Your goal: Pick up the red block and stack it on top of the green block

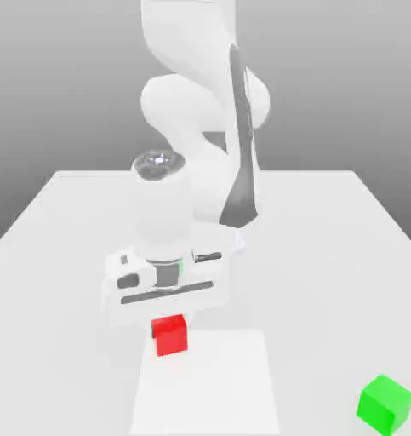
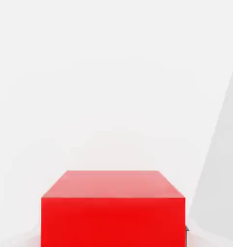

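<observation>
Jaws, mostly hidden, grip the red block [image 1: 170,335], which the hand view partly cuts off.

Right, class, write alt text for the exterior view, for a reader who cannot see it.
A white robot arm reaches down to a small red cube, its fingers closed on it. The cube is at the far edge of a white square on a pale table. A green cube sits apart, near the exterior view's right.
</observation>
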`<action>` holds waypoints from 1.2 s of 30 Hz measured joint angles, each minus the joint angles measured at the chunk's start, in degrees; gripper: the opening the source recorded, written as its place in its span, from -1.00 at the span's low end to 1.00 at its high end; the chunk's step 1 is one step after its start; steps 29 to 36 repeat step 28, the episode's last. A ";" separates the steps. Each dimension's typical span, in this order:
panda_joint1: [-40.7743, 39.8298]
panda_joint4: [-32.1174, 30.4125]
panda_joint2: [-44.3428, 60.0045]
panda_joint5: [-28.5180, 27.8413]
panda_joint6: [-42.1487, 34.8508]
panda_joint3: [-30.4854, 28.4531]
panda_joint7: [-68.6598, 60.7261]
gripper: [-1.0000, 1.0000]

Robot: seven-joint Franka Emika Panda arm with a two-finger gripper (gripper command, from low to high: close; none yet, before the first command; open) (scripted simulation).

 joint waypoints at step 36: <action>23.37 33.43 17.46 -8.29 -16.22 13.92 24.43 1.00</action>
